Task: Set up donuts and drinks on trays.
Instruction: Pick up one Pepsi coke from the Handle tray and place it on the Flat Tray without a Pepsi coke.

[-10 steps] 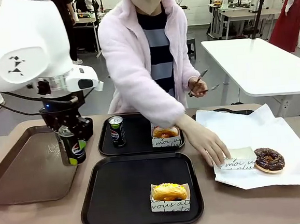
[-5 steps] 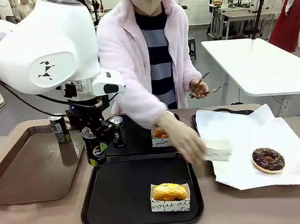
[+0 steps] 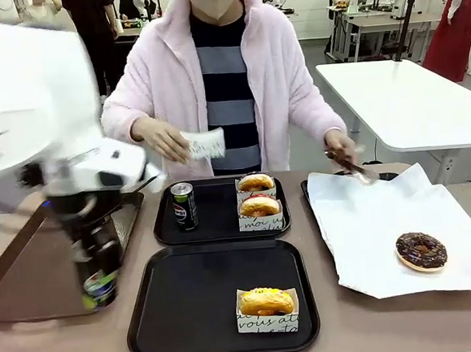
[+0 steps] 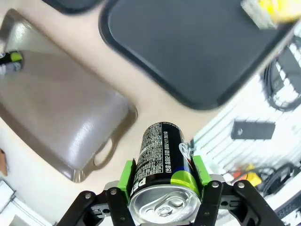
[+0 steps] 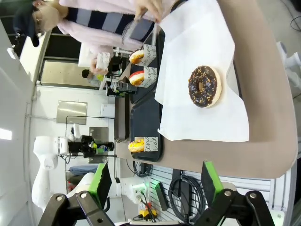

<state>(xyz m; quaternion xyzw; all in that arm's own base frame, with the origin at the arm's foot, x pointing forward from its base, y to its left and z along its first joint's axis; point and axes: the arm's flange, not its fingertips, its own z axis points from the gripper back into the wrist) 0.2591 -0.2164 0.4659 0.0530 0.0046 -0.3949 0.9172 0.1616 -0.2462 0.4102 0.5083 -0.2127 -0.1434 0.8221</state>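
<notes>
Progress is judged to be partial. On the far black tray (image 3: 215,230) a can (image 3: 183,206) and two sleeved donuts (image 3: 259,204) are already set. On the near black tray (image 3: 189,310) one yellow-topped donut (image 3: 266,302) is placed in its sleeve, with no drink yet stood beside it. A second can (image 3: 99,278) is pinched by the left pincer (image 4: 162,175) and held over the brown tray (image 3: 32,282), at the edge beside the near black tray. Its delivery onto that tray is taken to be the step in hand. A chocolate donut (image 3: 422,251) is left unsleeved on the white paper (image 3: 369,214) at the right of the bench (image 3: 394,326). An empty sleeve (image 3: 204,144) is held in one of the person's hands (image 3: 161,139) and tongs (image 3: 349,163) in the other, so its bagging seems to be pending.

In the front view the left arm is blurred and the grip cannot be read. In the left wrist view the green pads (image 4: 126,175) are seen pressed on both sides of the second can, just below its silver top. What looks like a further can (image 4: 10,63) is made out there at the far corner of the brown tray. In the right wrist view the right pincer (image 5: 155,186) is shown spread and empty, well apart from the trays.
</notes>
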